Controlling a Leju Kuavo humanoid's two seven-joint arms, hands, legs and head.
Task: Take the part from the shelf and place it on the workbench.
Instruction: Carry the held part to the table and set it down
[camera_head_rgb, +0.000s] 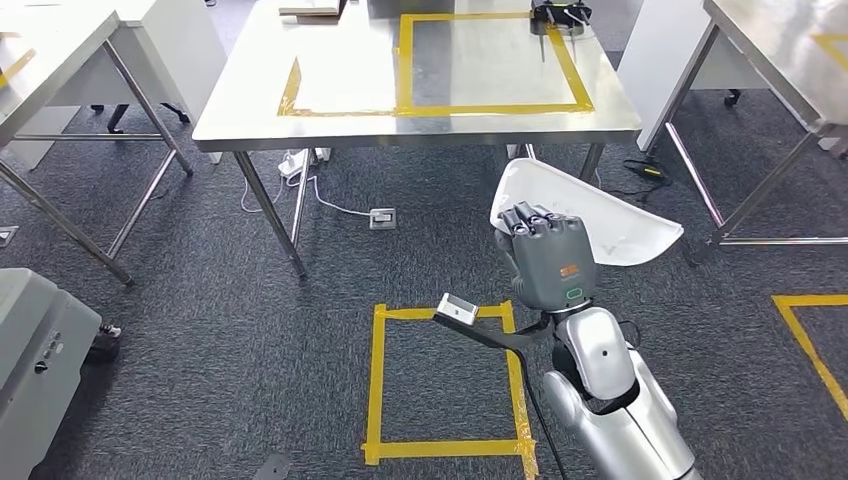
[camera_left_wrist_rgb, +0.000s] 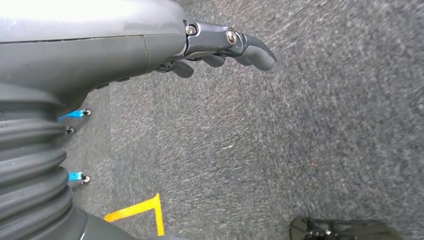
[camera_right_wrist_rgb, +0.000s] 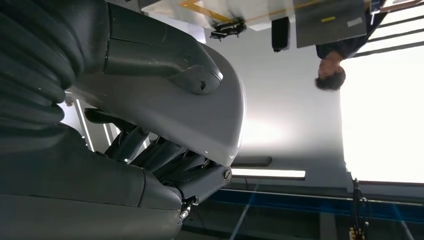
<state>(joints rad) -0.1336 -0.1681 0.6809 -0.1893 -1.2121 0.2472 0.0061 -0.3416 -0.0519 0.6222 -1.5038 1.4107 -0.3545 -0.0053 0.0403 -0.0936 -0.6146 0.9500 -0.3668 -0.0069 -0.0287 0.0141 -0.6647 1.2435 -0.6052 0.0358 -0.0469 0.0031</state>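
Observation:
My right hand (camera_head_rgb: 547, 250) grips a white curved shell part (camera_head_rgb: 600, 215), holding it above the grey carpet just short of the steel workbench (camera_head_rgb: 330, 120). In the right wrist view the thumb lies over the part (camera_right_wrist_rgb: 200, 115) while the darker fingers (camera_right_wrist_rgb: 170, 160) curl under it. A yellow tape rectangle (camera_head_rgb: 490, 105) marks the bench top. My left hand (camera_left_wrist_rgb: 220, 47) hangs over the carpet, its fingers loosely extended and holding nothing.
A dark object (camera_head_rgb: 560, 15) sits at the far right corner of the bench's taped area. Other steel tables stand to the left (camera_head_rgb: 50, 60) and right (camera_head_rgb: 790, 60). A yellow tape square (camera_head_rgb: 445, 380) marks the floor. A grey cabinet (camera_head_rgb: 40, 360) stands at the lower left. A person (camera_right_wrist_rgb: 332, 75) appears in the right wrist view.

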